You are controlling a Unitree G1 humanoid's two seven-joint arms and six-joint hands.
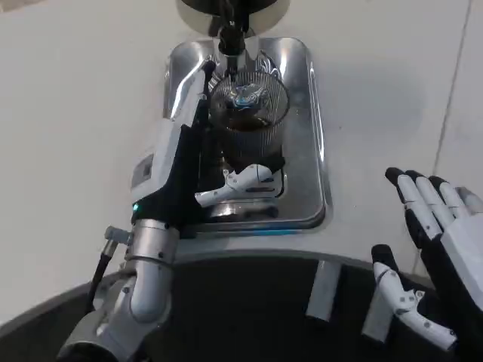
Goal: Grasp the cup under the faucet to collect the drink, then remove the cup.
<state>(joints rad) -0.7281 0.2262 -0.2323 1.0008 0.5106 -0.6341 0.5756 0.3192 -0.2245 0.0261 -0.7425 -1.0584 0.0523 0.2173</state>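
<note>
A clear ribbed cup holding dark drink stands on a shiny metal tray, directly below the black faucet of a dispenser at the top edge. My left hand is open at the cup's left side, thumb held across the cup's near side and fingers stretched along its left. Over the table's near right edge, my right hand hovers with fingers spread and nothing in it, well apart from the tray.
The dispenser's round base sits at the back of the tray. White table spreads to both sides of the tray. The dark space beyond the table's curved near edge fills the bottom of the view.
</note>
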